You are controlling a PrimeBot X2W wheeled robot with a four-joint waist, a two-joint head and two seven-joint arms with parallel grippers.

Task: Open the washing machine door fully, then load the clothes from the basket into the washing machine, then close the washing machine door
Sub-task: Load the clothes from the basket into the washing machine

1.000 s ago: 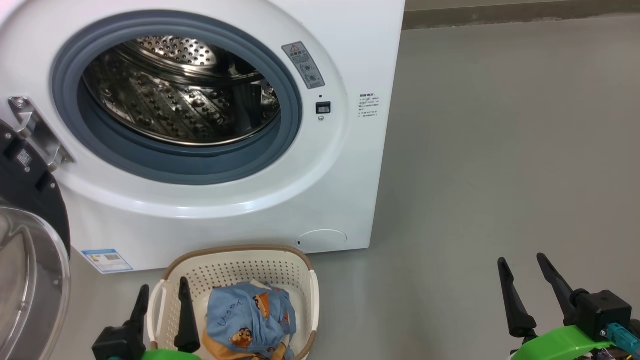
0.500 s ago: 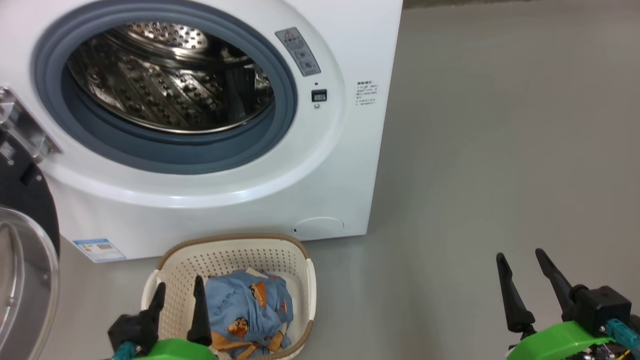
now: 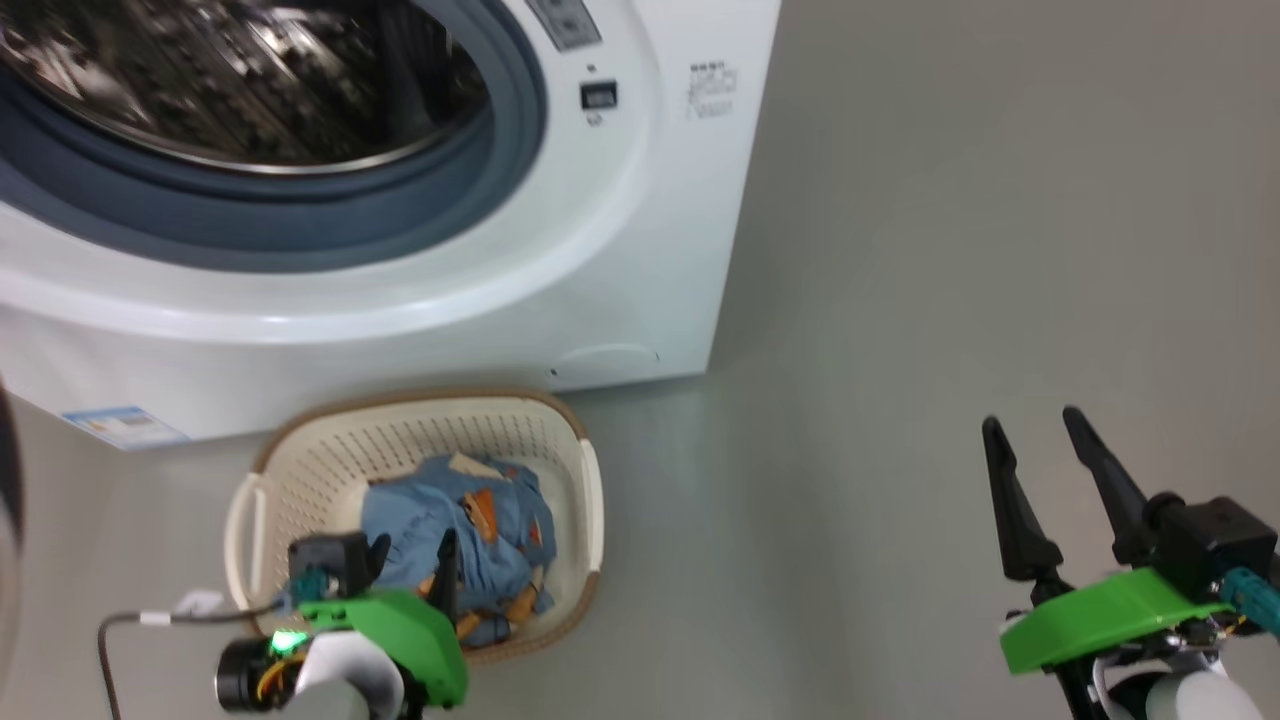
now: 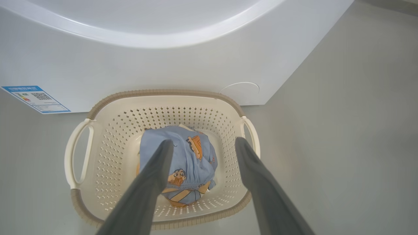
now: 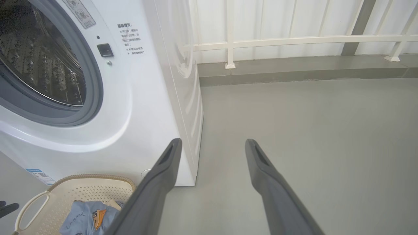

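White washer (image 3: 640, 250) stands with its mouth uncovered, grey-blue gasket (image 3: 300, 215) ringing the steel drum (image 3: 230, 80). The cream basket (image 3: 330, 460), brown-rimmed, sits upright on the floor close against the washer's front, below the blue label (image 3: 120, 425). The clothes (image 3: 450, 520) lie bundled in the basket: light blue cartoon print, with orange beneath. The door (image 3: 8, 480) is a dark sliver left of the washer.

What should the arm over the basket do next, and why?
Probably lower the left gripper onto the clothes and close it. It is open right over them in the basket, nothing is held, and the washer drum stands open, ready for loading.
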